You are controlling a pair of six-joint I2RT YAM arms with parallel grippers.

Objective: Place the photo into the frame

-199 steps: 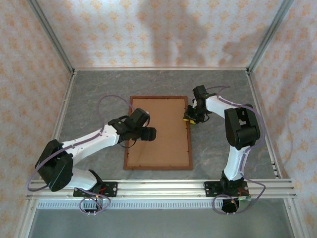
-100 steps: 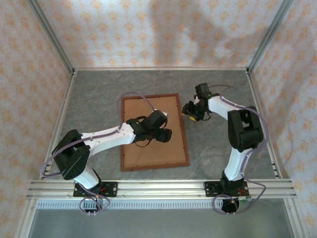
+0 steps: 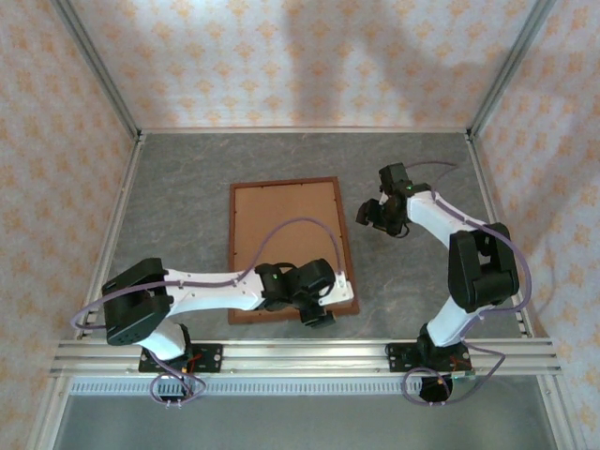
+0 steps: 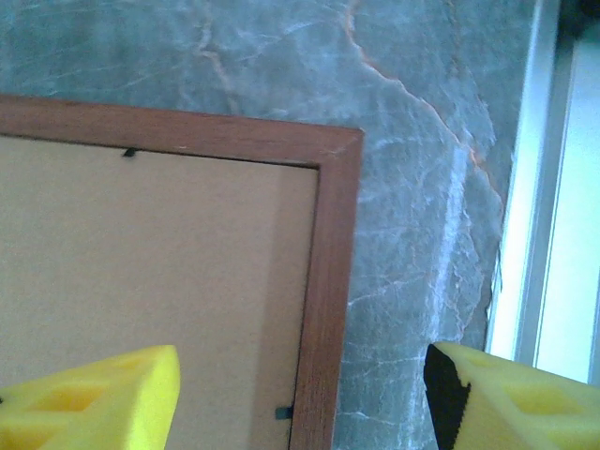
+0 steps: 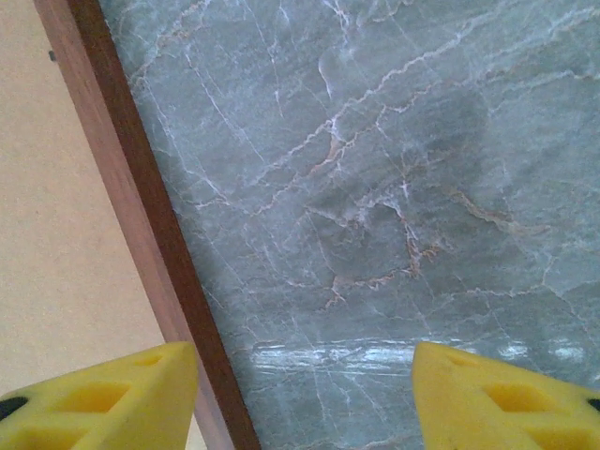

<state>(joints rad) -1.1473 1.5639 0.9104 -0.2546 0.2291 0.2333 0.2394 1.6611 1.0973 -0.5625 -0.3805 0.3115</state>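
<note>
The frame [image 3: 284, 181] lies flat on the grey table, back side up, with the plain brown backing board [image 3: 281, 230] filling it. The photo is hidden. My left gripper [image 3: 320, 312] hovers over the frame's near right corner. In the left wrist view it [image 4: 300, 403] is open, its yellow fingers [image 4: 94, 398] straddling the dark wooden moulding [image 4: 323, 300], and the corner [image 4: 339, 150] lies ahead. My right gripper [image 3: 369, 214] is open just right of the frame's right side. In its wrist view it [image 5: 305, 398] hangs over bare table, with the moulding [image 5: 141, 206] under its left finger.
An aluminium rail [image 4: 553, 187] runs along the table's near edge, close to the frame's corner. Small black tabs [image 4: 283, 412] sit at the board's rim. Patterned walls enclose the table [image 3: 187, 187], with bare grey surface left, right and behind the frame.
My left arm swept from the frame's middle to its near right corner. The frame shifted a little left. My right gripper opened and drew back from the frame's right edge.
</note>
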